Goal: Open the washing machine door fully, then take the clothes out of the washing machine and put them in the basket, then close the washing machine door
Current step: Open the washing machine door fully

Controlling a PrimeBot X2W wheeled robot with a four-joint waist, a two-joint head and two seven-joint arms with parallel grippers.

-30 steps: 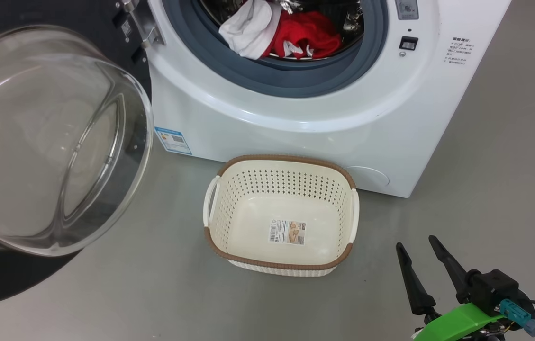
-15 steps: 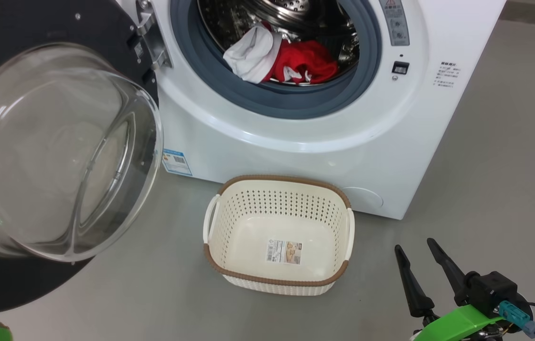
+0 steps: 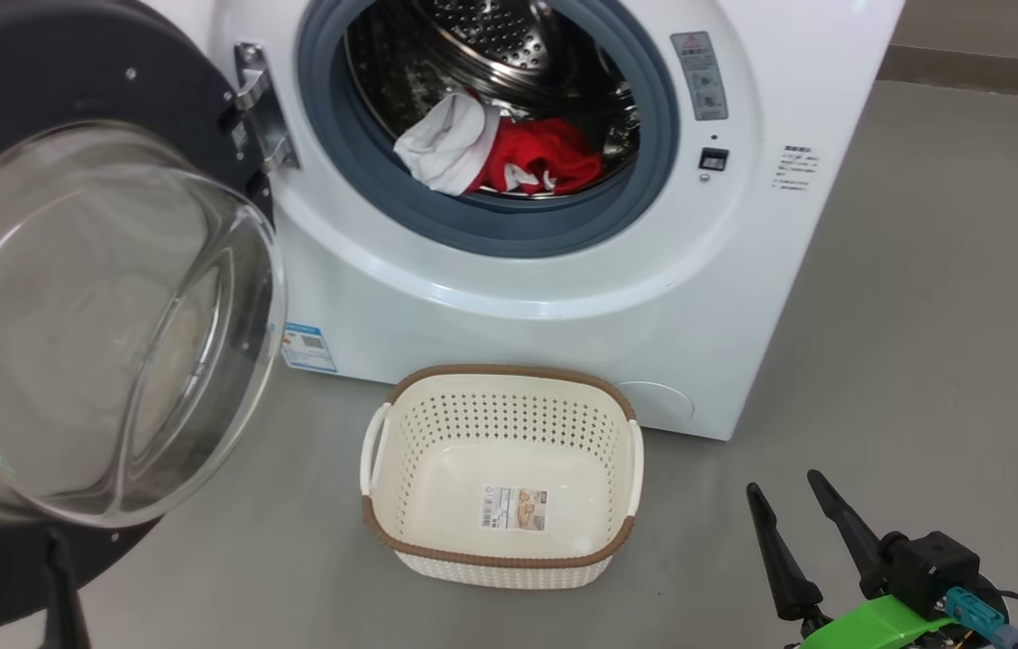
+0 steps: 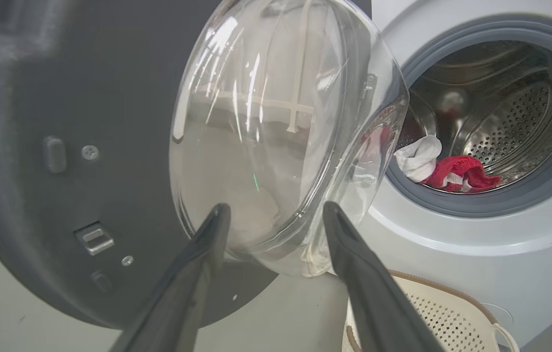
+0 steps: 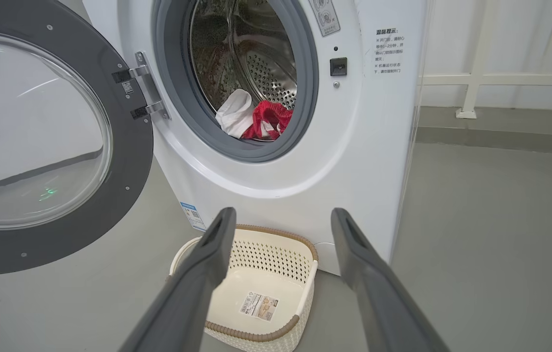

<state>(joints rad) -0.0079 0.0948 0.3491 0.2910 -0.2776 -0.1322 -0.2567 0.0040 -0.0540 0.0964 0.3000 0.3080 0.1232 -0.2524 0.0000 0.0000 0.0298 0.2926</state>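
Beside the washing machine door (image 3: 94,315), left jaws stand apart, partly cut off; right jaws too.

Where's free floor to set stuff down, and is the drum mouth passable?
Free: floor right of the washing machine and basket, down to the right fingers; strip between basket and washing machine door. Basket holds just a label. Passable: drum mouth above the clothes. Crowded: left, door swung out over the floor.

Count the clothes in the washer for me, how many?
2: a crumpled white cloth on the left, and a bright red fabric garment touching its right side. More may hide underneath.
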